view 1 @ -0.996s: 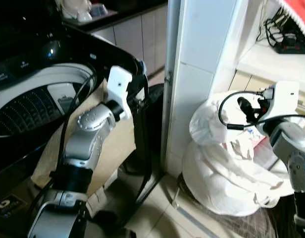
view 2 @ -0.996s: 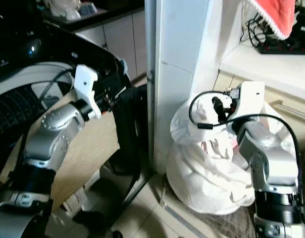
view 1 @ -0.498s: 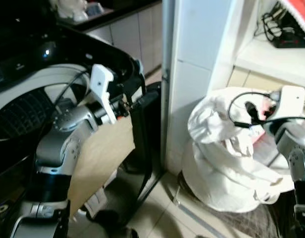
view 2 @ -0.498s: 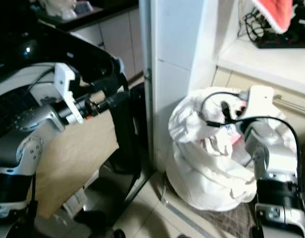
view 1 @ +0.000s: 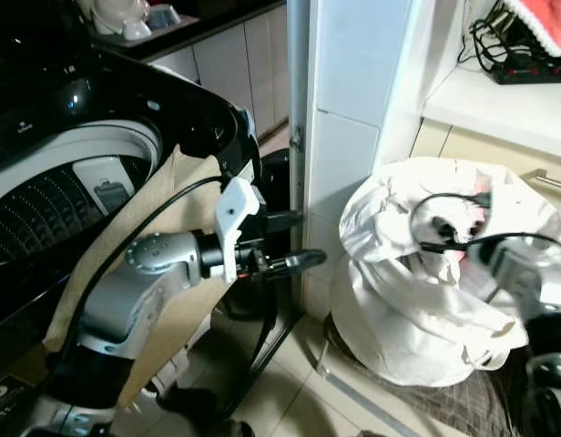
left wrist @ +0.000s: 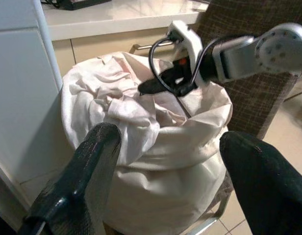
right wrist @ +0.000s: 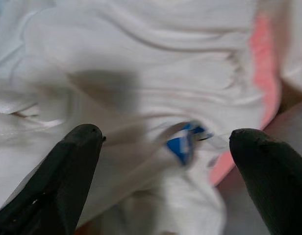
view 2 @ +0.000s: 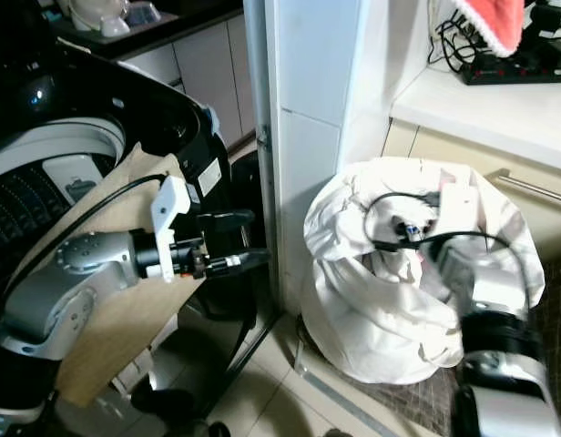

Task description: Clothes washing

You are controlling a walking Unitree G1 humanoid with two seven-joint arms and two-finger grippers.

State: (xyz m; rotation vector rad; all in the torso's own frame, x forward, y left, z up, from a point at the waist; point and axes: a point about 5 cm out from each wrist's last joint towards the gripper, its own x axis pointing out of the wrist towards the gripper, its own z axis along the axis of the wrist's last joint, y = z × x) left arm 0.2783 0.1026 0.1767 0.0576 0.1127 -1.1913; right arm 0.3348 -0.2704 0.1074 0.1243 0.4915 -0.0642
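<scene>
The laundry bag [view 1: 417,309] stands on the floor [view 1: 308,401] just beside the white pillar [view 1: 353,137], with its mouth open upward, so the clothes inside can be reached from above. The right gripper [right wrist: 165,161] is down in that mouth, with its fingers spread wide on either side of the white cloth [right wrist: 141,88]; it holds nothing yet. A small blue tag [right wrist: 183,144] and a pink piece [right wrist: 261,73] lie between the fingers, so I judge the gripper is placed this way to close on one garment and lift it out. The left gripper [view 1: 294,241] is held level in front of the body, between the washer [view 1: 71,173] and the bag, pointing toward the bag. Its fingers [left wrist: 77,181] are also wide apart and empty, probably kept ready to help with the cloth or to receive it. The washer stands on the robot's left with its lid up and the drum open, which suits loading from the top. A sheet of cardboard [view 1: 180,209] leans against the washer's front, near the left arm.
</scene>
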